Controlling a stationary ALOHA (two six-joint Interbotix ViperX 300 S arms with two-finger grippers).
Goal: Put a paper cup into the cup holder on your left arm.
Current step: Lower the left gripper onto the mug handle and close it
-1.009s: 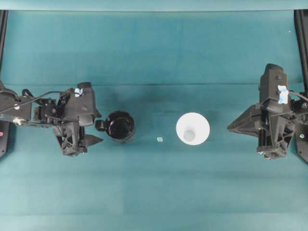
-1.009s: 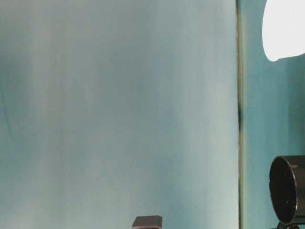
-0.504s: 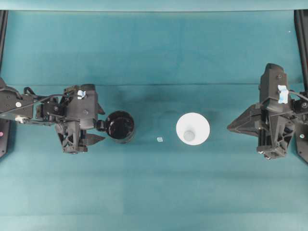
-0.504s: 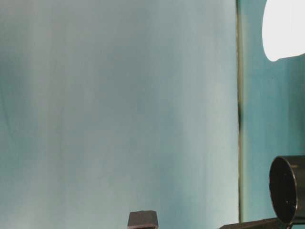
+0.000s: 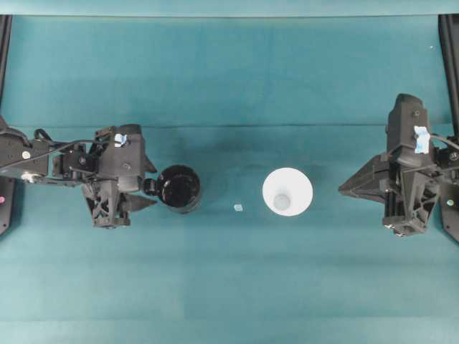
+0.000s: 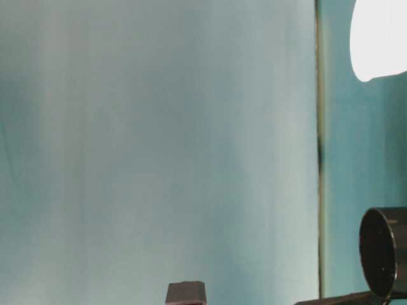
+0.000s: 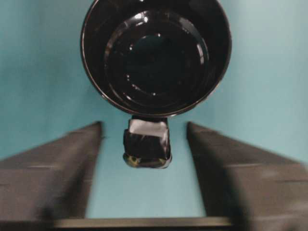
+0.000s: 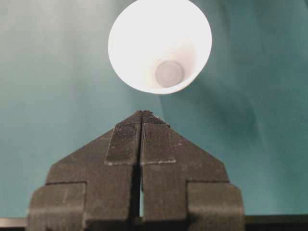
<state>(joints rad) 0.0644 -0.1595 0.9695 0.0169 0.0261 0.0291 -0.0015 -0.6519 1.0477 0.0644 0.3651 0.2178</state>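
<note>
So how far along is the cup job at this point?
Early. Nothing is finished: the paper cup stands upright on the table, apart from the cup holder, which is empty. In hand: the left gripper sits with its fingers either side of the holder's side tab, not gripping. The right gripper is shut, short of the cup. Left: hold the holder, pick the cup, insert it.

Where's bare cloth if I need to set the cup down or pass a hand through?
Bare cloth spans the whole width above and below the middle row. Crowded: the left gripper straddles the cup holder tab. Between holder and paper cup lies a small scrap; cup to right gripper is bare.
</note>
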